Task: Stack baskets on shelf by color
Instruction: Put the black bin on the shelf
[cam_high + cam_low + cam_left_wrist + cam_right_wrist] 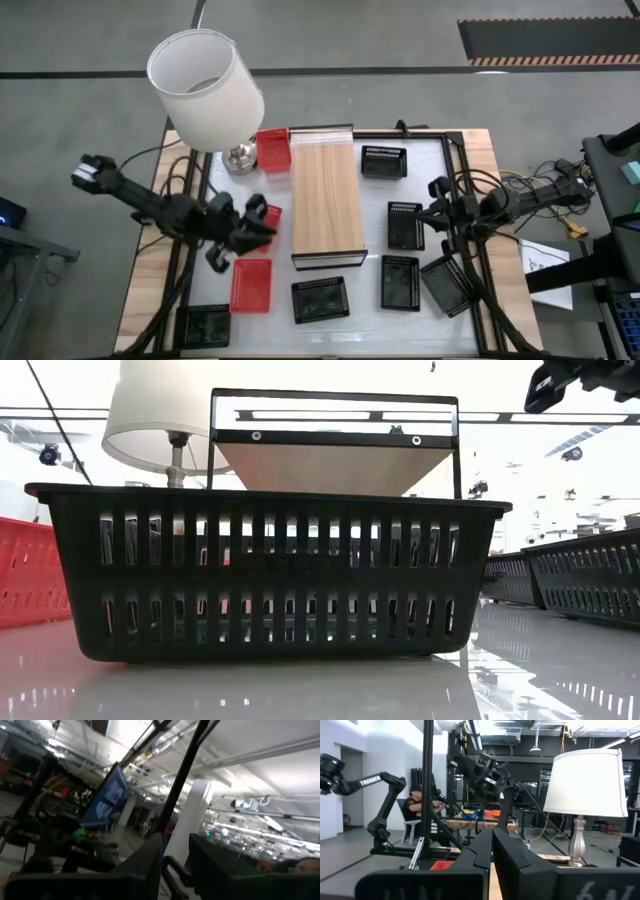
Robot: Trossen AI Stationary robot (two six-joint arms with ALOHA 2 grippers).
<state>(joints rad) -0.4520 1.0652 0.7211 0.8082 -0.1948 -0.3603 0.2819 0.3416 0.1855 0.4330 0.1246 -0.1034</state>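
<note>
Black basket point(270, 575) up front, apart from both: left jaws point(258, 222) slightly spread beside red basket point(271, 213), right jaws point(438, 207) pressed together.

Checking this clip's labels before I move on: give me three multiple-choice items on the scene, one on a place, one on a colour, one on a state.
1. Where does the white-shaded table lamp stand?
A) on the long light-wood shelf board
B) beside that board, on the left arm's side
C) on the right arm's side

2. What colour is the slotted plastic basket next to the lamp's base?
A) black
B) red
C) white

3. What lies on the shelf board's top?
A) nothing
B) one red basket
C) a stack of black baskets

Answers:
1 B, the high view shows the shade left of the board.
2 B, it is plainly red.
3 A, the wood shows bare from end to end.
</note>
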